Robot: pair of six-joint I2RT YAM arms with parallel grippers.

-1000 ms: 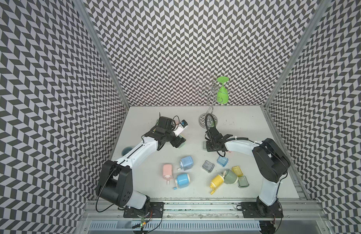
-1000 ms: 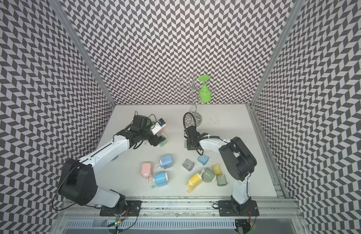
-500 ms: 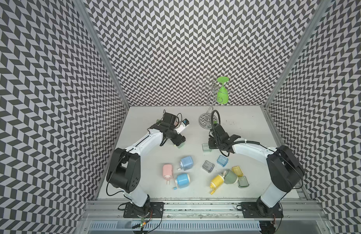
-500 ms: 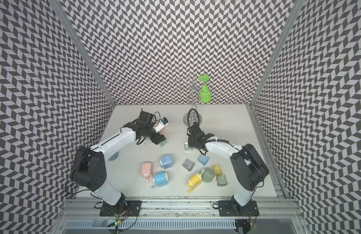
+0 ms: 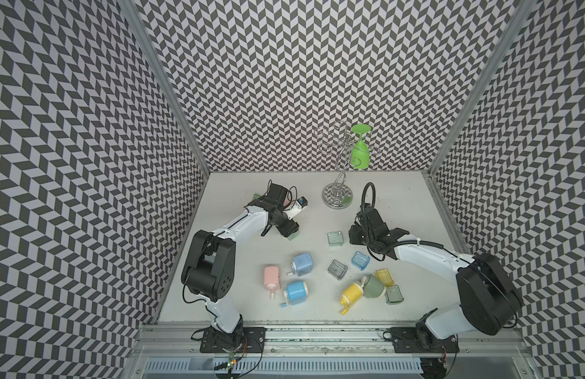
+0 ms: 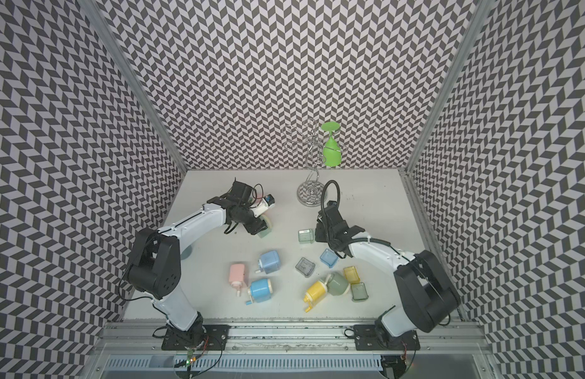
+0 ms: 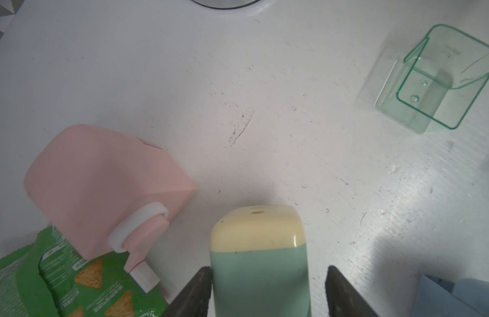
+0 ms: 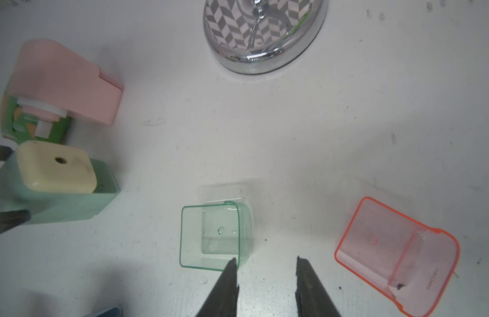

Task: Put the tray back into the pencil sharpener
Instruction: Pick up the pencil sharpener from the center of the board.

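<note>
Tray (image 8: 214, 236) just ahead of right hand (image 8: 266, 259), apart; left hand (image 7: 268, 269) straddles sharpener (image 7: 258, 238), unclamped

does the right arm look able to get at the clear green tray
Probably yes: the open right hand sits at the edge of the green tray, with a clear orange-rimmed tray off to its right.

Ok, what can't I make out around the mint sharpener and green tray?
Whether the left hand grips the mint sharpener: left wrist view, frame edge hides contact.
Its tray slot: unseen; left hand covers it in both top views.
Whether the right hand touches the green tray: right wrist view, fingertip overlaps its corner.
</note>
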